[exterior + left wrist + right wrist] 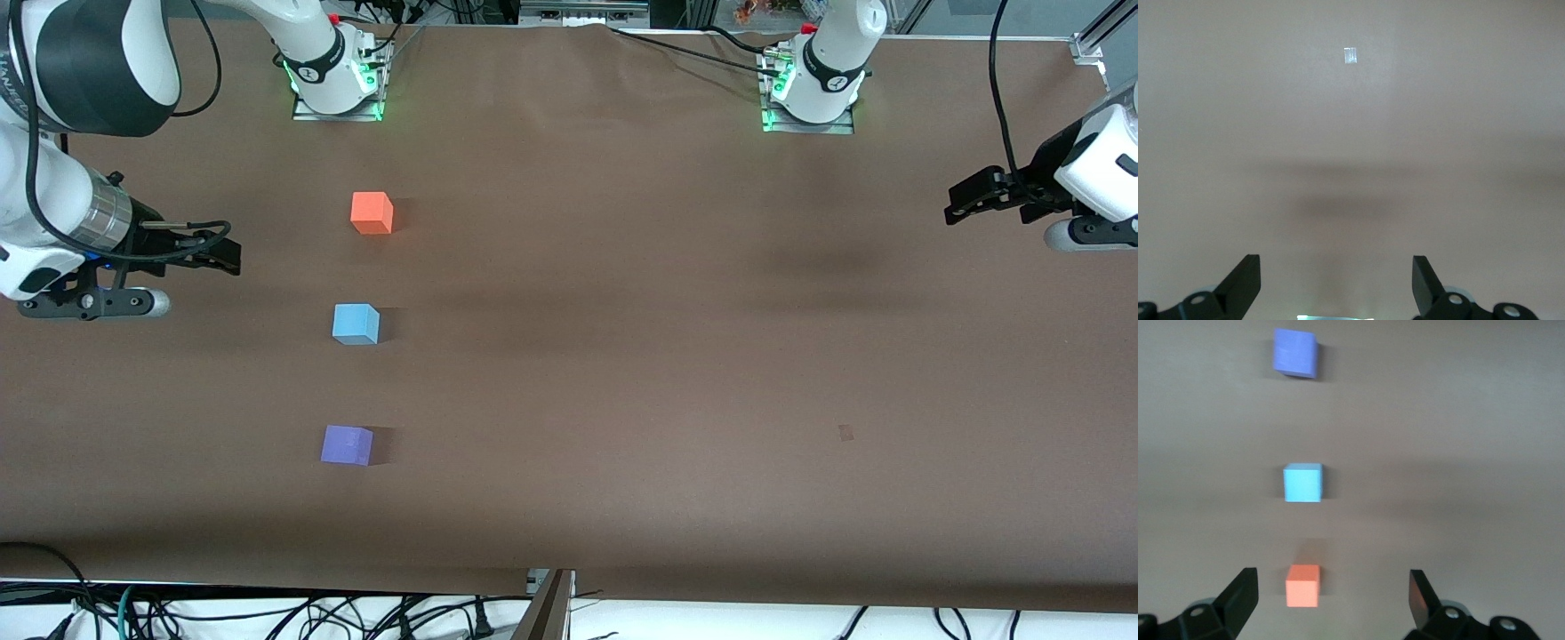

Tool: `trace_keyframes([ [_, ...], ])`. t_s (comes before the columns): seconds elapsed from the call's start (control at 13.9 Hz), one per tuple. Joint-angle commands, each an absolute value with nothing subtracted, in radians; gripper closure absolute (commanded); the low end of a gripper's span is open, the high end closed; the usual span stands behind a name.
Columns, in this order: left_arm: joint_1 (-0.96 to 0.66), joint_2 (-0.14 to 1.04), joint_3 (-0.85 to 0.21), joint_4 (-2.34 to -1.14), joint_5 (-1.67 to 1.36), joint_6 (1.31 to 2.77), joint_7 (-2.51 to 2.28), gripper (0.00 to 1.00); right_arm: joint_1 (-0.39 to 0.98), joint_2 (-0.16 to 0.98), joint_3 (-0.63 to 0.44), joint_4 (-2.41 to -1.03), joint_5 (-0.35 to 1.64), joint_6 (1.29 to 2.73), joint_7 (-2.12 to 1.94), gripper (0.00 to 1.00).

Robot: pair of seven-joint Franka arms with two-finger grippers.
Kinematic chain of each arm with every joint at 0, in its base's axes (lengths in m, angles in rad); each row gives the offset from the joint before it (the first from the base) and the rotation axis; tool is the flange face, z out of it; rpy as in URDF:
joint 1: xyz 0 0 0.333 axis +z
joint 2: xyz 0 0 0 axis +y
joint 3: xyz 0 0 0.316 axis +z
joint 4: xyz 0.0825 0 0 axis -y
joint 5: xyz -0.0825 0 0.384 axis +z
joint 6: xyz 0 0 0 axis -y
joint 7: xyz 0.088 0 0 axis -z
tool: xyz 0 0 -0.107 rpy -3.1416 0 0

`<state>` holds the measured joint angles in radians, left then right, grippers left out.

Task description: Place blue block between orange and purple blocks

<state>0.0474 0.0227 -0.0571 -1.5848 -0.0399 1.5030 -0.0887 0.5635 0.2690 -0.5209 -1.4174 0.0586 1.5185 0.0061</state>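
Three cubes stand in a line toward the right arm's end of the table. The orange block [372, 213] is farthest from the front camera, the blue block [356, 324] is in the middle, and the purple block [347, 444] is nearest. My right gripper [233, 258] is open and empty, held above the table beside the line, at the right arm's end. Its wrist view shows the orange block [1303, 585], blue block [1303, 483] and purple block [1295, 352]. My left gripper [951, 212] is open and empty over bare table at the left arm's end, also seen in its wrist view [1335, 263].
The brown table cover [622, 356] is bare around the blocks. A small tape mark [845, 433] lies toward the left arm's end and shows in the left wrist view [1350, 55]. Cables hang below the table's front edge.
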Motion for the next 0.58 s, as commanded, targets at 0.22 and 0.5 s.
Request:
trace_keyframes([
  [0.22, 0.107, 0.031, -0.064, -1.572, -0.074, 1.516, -0.095, 0.00, 0.217, 0.209, -0.069, -1.384, -0.106, 1.480, 0.017, 0.00],
  [0.5, 0.104, 0.028, -0.078, -1.572, -0.063, 1.511, -0.106, 0.00, 0.132, 0.095, -0.005, -1.431, -0.101, 1.520, 0.015, 0.00],
])
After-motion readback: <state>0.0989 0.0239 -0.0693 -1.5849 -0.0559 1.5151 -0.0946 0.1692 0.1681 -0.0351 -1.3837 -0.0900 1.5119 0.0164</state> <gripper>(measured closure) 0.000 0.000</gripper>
